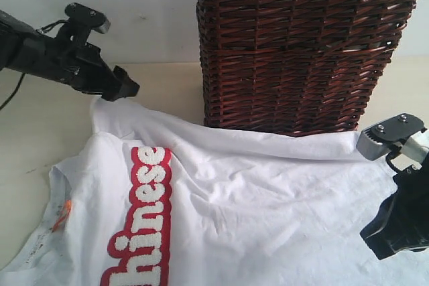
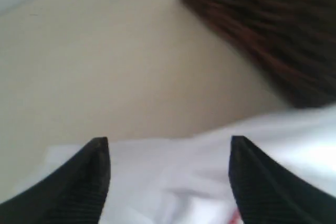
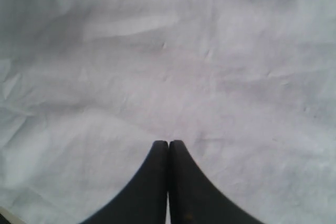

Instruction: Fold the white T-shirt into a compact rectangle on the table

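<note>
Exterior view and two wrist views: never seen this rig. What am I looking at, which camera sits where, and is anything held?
It is a robot with two black arms, each ending in a pair of jaws. The exterior view comes from a camera off the arms: the left arm is on its left, the right arm on its right. Each wrist view looks along one arm, past its jaws. On the pale table lies a rumpled white T-shirt with a red lettered strip. In the exterior view a dark wicker basket stands behind it. The left jaws stand apart over the shirt's edge. The right jaws are shut above the cloth. Neither pair shows anything held.
</note>
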`<control>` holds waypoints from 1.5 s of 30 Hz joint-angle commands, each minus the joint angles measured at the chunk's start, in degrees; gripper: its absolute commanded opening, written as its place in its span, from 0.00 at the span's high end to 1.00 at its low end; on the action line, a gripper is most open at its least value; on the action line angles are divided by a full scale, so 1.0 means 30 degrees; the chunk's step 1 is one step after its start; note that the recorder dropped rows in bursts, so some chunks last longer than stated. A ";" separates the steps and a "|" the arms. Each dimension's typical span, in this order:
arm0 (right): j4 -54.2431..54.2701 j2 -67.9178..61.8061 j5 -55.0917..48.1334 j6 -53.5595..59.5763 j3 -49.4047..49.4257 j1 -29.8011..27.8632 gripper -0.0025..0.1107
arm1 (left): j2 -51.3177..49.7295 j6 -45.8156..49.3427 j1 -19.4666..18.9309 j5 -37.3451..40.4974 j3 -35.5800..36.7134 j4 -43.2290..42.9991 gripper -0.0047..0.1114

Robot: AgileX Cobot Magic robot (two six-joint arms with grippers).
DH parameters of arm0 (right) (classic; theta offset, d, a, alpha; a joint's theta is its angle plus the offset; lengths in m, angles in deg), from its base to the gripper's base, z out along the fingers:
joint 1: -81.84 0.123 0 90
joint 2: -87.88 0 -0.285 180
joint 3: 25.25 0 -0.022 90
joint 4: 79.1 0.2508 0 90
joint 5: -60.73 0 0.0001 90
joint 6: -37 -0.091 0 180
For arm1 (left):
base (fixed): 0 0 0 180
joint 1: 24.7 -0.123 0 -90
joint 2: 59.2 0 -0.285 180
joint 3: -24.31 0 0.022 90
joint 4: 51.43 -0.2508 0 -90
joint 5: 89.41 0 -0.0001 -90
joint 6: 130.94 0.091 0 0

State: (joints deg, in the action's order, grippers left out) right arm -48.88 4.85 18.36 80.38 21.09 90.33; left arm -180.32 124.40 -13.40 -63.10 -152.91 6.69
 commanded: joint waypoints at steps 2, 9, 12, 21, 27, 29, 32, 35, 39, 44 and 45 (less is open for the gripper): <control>0.0069 0.0190 -0.0123 -0.0037 -0.0139 -0.0037 0.98 | 0.1732 -0.3700 -0.0059 0.6315 0.0077 -0.5946 0.62; -0.0181 0.0190 0.1087 0.0000 -0.0139 -0.0037 0.98 | 0.2011 -0.3535 -0.3428 0.5921 0.3346 -0.7346 0.96; -0.0223 0.0190 0.2005 0.0000 -0.0139 -0.0037 0.98 | 0.2011 -0.1640 -0.4356 0.5873 0.4387 -0.5827 0.96; -0.1317 -0.1082 1.1059 0.0000 -0.0139 -0.0037 0.98 | 0.2011 0.2456 -0.4501 0.6252 0.8331 -0.2620 0.96; -0.3640 -0.4293 1.1373 0.0000 -0.0139 -0.0037 0.98 | 0.2011 0.3680 -0.4501 0.5541 0.9194 -0.1726 0.96; -0.3778 -0.5246 1.1954 0.0000 -0.0139 -0.0037 0.98 | 0.2011 0.3699 -0.4501 0.4959 0.9194 -0.1726 0.96; -0.3778 -0.6499 1.2846 0.0000 -0.0139 -0.0073 0.98 | 0.2011 0.3699 -0.4501 0.3948 0.9194 -0.1726 0.96; -0.3778 -0.7559 1.3834 0.0000 -0.0139 -0.0108 0.98 | 0.2011 0.3699 -0.4501 0.3187 0.9194 -0.1943 0.96; -0.2512 -0.8729 1.5329 -0.0042 -0.0139 -0.0749 0.98 | 0.2011 0.3699 -0.4501 0.3096 0.9194 -0.2009 0.96; -0.1241 -0.9846 1.5507 -0.0042 -0.0139 -0.2047 0.98 | 0.2011 0.3699 -0.4501 0.3096 0.9194 -0.1931 0.96; -0.1241 -0.9940 1.5458 -0.0042 -0.0139 -0.2254 0.98 | 0.2011 0.3699 -0.4501 0.3096 0.9194 -0.1931 0.96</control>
State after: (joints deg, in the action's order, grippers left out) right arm -53.91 -22.28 66.66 80.38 20.21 85.76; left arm -174.61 135.38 -26.73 -53.54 -125.46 0.65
